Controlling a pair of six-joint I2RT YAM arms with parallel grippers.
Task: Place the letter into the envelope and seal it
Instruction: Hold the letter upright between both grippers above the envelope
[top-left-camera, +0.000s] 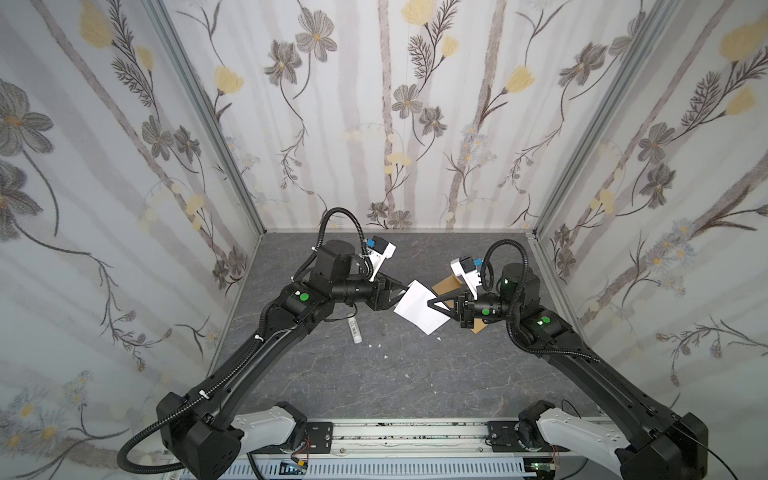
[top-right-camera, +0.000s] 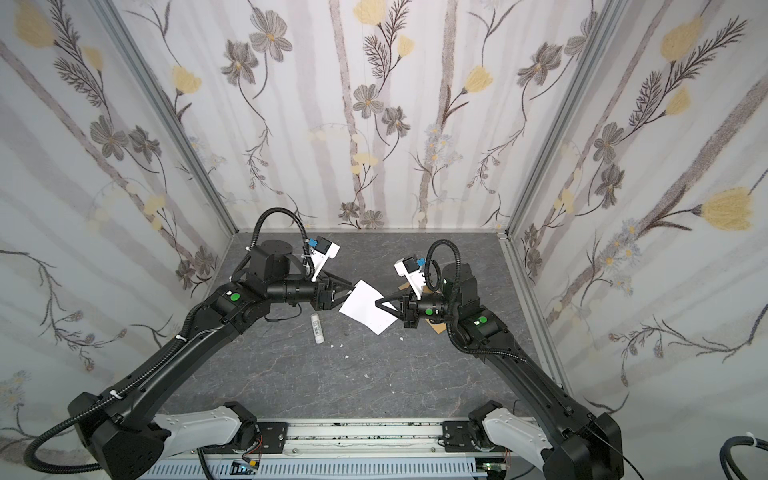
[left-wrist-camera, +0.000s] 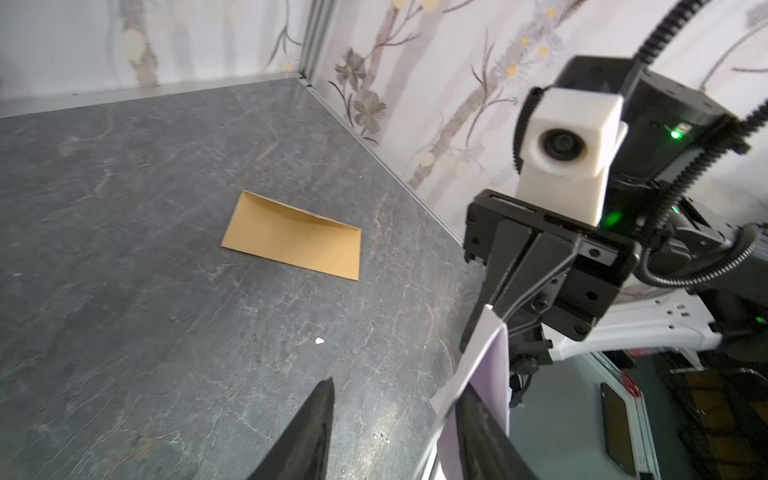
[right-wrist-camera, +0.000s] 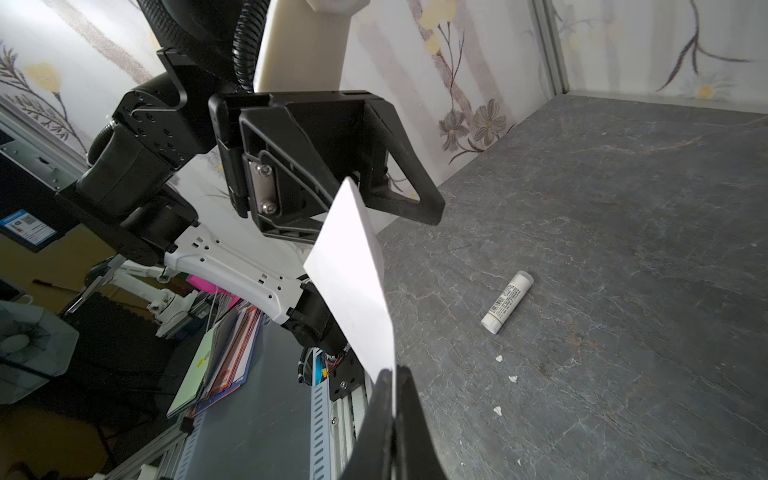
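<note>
One letter (top-left-camera: 415, 311) hangs above the desk (top-left-camera: 415, 374), an edge clamped between the right fingers (right-wrist-camera: 376, 432), its opposite corner between the spread, unclenched left fingers (left-wrist-camera: 311, 432), while the one envelope (left-wrist-camera: 291, 237), mostly hidden under the right arm (top-left-camera: 582, 361) in both top views, lies flat and whole in the left wrist view.

The letter (top-left-camera: 415, 309): smooth matt white paper. The envelope (left-wrist-camera: 291, 241): matt kraft-brown paper. The table (top-left-camera: 415, 374): grey stone-pattern surface, slight sheen. The tube (right-wrist-camera: 507, 301), at 8 o'clock from the letter: smooth white plastic. The right gripper (right-wrist-camera: 392, 376): matt black plastic.
</note>
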